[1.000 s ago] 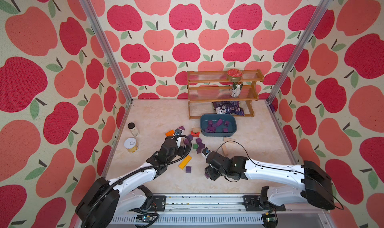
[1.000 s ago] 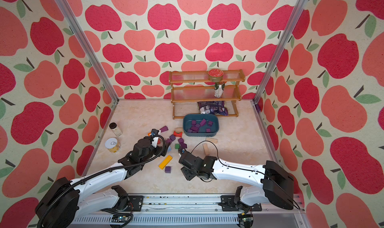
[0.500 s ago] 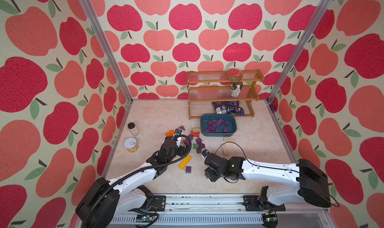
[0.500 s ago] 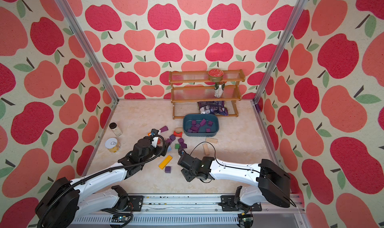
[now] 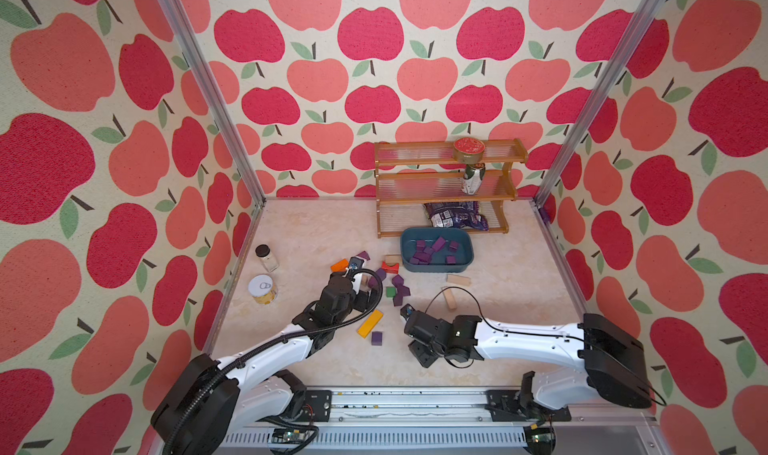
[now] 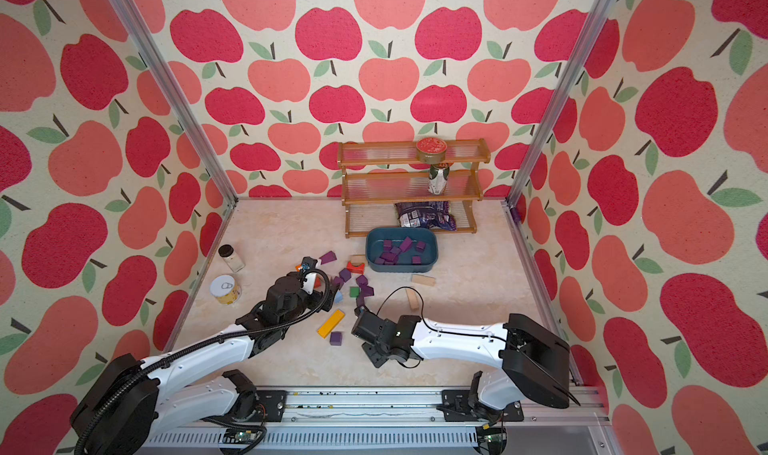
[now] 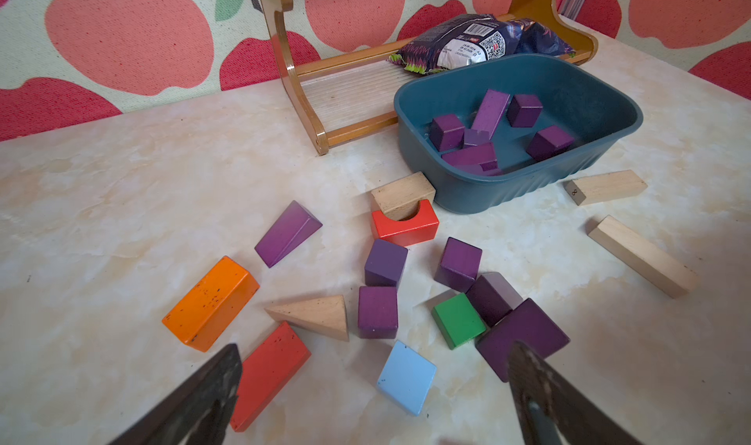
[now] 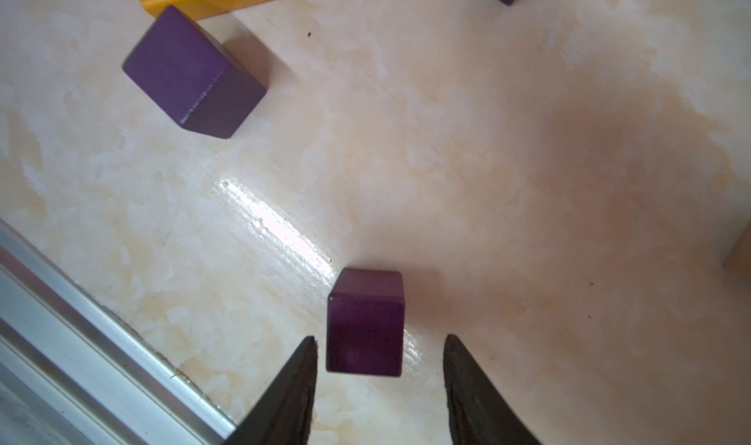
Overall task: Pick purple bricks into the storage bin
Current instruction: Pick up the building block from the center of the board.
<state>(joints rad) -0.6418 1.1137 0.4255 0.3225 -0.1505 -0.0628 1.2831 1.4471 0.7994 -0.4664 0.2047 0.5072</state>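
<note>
Shallow teal-blue plastic storage bin, several dark purple wooden bricks inside, well ahead of left gripper fingers. Those spread wide, empty, w/ light-blue wooden block betw. tips. Right gripper fingers partly spread, straddling small purple wooden cube: close to one finger, gap at other, not pinched. Second purple cube farther ahead.

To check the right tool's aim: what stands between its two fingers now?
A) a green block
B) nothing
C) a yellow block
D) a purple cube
D: in the right wrist view a purple cube stands inside the open right tool, with a gap at one side, not yet gripped.
</note>
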